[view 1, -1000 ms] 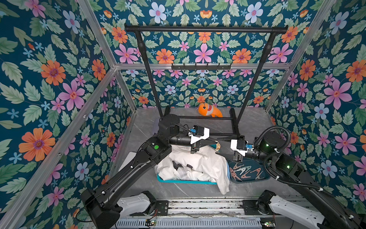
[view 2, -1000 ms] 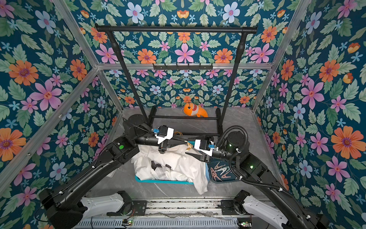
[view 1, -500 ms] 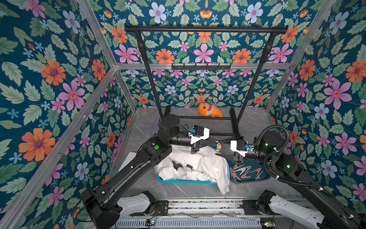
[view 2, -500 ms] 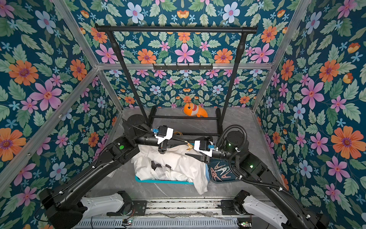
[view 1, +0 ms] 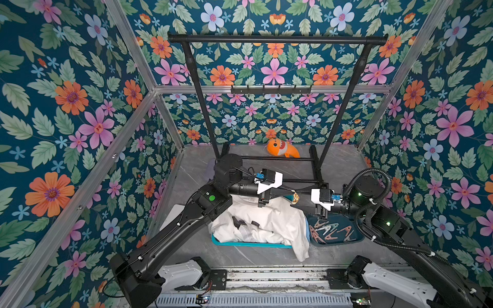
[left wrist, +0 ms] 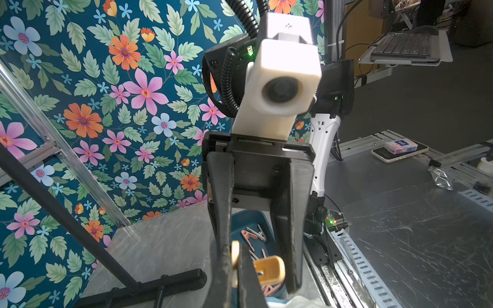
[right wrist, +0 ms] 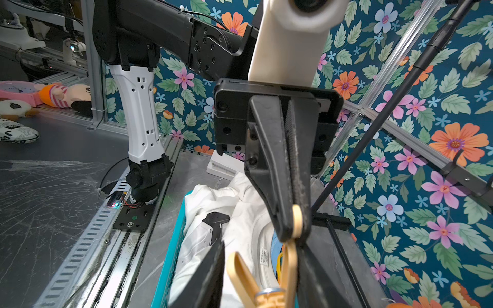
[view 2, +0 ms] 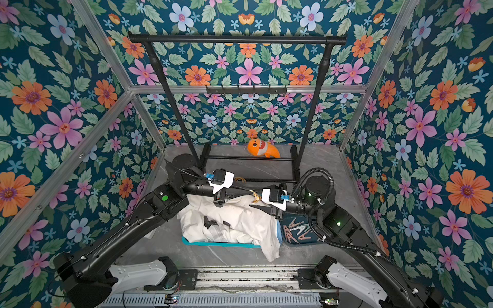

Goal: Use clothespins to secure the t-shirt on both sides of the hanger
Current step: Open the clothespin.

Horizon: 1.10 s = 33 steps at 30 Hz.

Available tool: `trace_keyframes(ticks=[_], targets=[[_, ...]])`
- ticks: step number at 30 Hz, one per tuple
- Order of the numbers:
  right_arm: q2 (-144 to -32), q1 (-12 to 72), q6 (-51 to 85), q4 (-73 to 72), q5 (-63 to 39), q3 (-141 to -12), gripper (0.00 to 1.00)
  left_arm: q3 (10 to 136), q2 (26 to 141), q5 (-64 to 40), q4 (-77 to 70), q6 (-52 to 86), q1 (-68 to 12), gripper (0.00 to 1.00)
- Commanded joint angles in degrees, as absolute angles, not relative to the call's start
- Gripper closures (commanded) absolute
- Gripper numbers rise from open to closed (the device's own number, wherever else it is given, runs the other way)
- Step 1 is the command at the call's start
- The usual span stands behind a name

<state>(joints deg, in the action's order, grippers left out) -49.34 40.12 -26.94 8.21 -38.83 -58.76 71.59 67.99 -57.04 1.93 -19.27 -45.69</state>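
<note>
A white t-shirt (view 1: 266,221) lies crumpled in a teal basket (view 1: 248,244). Above its collar, my left gripper (view 1: 290,193) is shut on the tip of a tan clothespin (view 1: 294,198). In the right wrist view that clothespin (right wrist: 290,256) spreads its two legs between the fingers of my right gripper (right wrist: 262,245). One leg rests against a finger; a small gap remains beside the other, so the jaws stand open. More clothespins (view 1: 328,230) lie in a dark blue tray (view 1: 357,237) under the right arm. I cannot make out the hanger.
A black garment rack (view 1: 277,40) stands behind the arms, its base bar (view 1: 277,159) on the grey table. An orange toy fish (view 1: 282,150) lies at the back. A black hook rail (view 1: 270,90) hangs on the rear wall. Floral walls close in three sides.
The right gripper's jaws have narrowed around the clothespin's legs, and its arm has shifted slightly. The left gripper has stayed still, shut on the clothespin's tip.
</note>
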Motion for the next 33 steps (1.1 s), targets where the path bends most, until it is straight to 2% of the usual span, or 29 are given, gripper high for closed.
trace_keyframes(ticks=[1, 6, 11, 12, 17, 21, 24, 29, 31, 33], targets=[[-49.31, 40.16, -26.85, 6.17, -40.34, -58.89, 0.61, 71.63, 68.08, -57.43, 0.83, -18.72, -45.62, 1.0], [-49.31, 40.17, -26.72, 6.06, -40.39, -58.66, 0.71, 71.63, 68.2, -57.56, 0.87, -18.59, -45.62, 1.0], [-49.14, 40.17, -26.5, 6.48, -40.19, -58.45, 0.73, 71.54, 68.12, -57.12, 0.45, -18.44, -45.62, 1.0], [-49.13, 40.12, -26.41, 6.67, -40.04, -58.45, 0.73, 71.46, 68.01, -56.61, 0.24, -18.15, -45.62, 0.96], [-48.56, 40.16, -25.86, 6.76, -39.01, -57.47, 0.75, 70.49, 67.44, -54.26, -2.03, -16.53, -45.62, 0.55], [-48.0, 40.11, -25.21, 6.92, -36.13, -55.82, 0.78, 70.4, 67.09, -52.09, -3.13, -15.48, -45.62, 0.29], [-47.8, 40.13, -23.91, 6.94, -33.04, -54.47, 0.8, 70.58, 66.17, -50.18, -3.76, -14.64, -45.63, 0.19], [-46.82, 40.11, -19.34, 2.95, -25.78, -50.2, 0.82, 71.16, 64.61, -45.07, -1.11, -14.61, -45.54, 0.17], [-46.04, 40.14, -16.86, -0.38, -22.17, -47.52, 0.84, 71.86, 64.84, -40.92, 2.01, -15.21, -45.45, 0.2], [-45.03, 40.11, -13.54, -3.95, -18.83, -44.98, 0.91, 72.16, 65.3, -36.1, 5.41, -15.98, -45.16, 0.26]])
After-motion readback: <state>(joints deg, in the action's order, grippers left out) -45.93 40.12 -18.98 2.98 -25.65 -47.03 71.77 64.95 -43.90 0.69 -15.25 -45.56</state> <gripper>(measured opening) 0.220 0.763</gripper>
